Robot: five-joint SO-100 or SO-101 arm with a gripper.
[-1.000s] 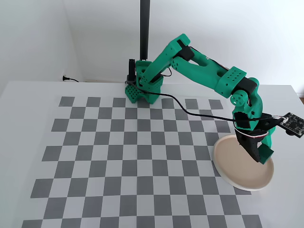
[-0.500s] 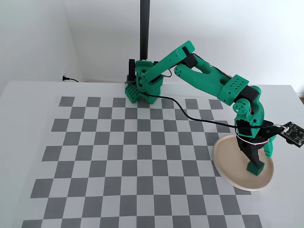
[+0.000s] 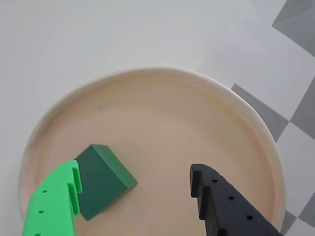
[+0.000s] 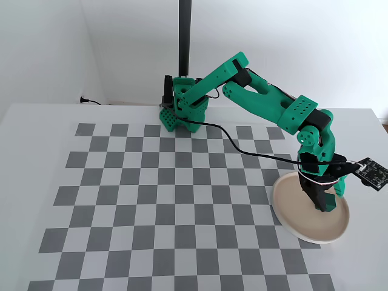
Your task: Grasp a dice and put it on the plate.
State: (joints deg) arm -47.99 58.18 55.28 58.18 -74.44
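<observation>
The dice (image 3: 102, 179) lies on the plate (image 3: 147, 73) at lower left of the wrist view, beside the wide-open, empty fingers (image 3: 135, 189).

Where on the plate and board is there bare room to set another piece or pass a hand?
Plate: free across its far and right part in the wrist view; crowded near-left, where the dice sits by the open pincer. In the fixed view, the checkerboard left of the plate is bare; the arm and its cable crowd the upper right.
</observation>
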